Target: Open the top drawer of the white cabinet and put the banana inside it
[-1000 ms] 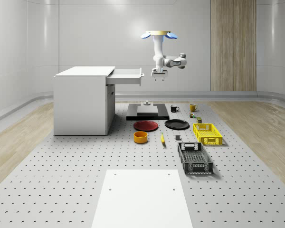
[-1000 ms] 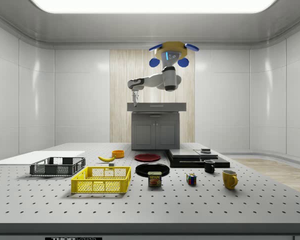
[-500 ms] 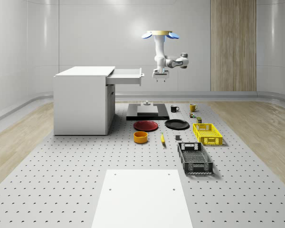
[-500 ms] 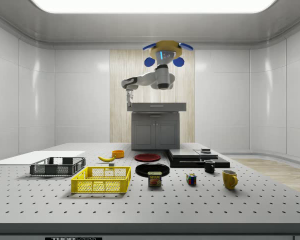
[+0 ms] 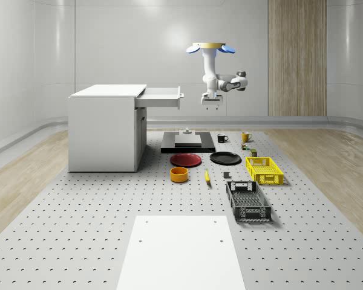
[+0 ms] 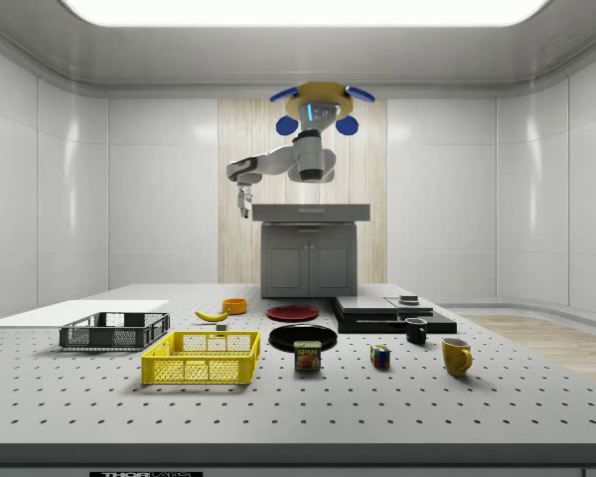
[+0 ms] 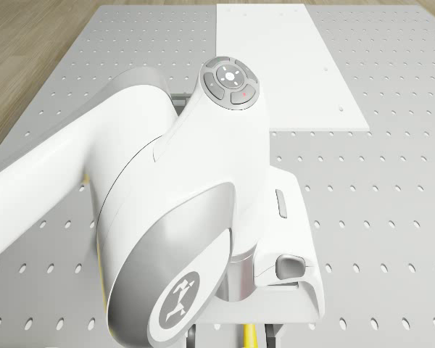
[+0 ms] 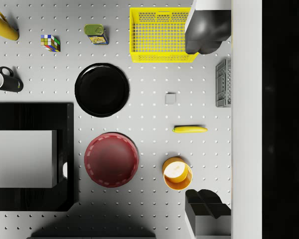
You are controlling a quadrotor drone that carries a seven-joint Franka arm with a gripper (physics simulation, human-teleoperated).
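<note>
Change: the drone (image 5: 209, 47) is seen further toward the whole-scene view's right than a second ago, and the gripper (image 5: 211, 103) has been carried further from the drawer front.
Drone: held hovering in the air above the table (image 5: 109, 205), beside the white cabinet (image 5: 104, 128).
Top drawer (image 5: 162, 95): already pulled out.
Gripper state: the fingers (image 8: 205, 31) are spread wide in the wrist view, and nothing is held between them.
Banana (image 8: 190, 129): lying on the table between the orange bowl (image 8: 177, 173) and the yellow basket (image 8: 159, 34), well below the gripper.
Hidden: in the drone view the arm (image 7: 174, 210) covers most of the table beneath it.
</note>
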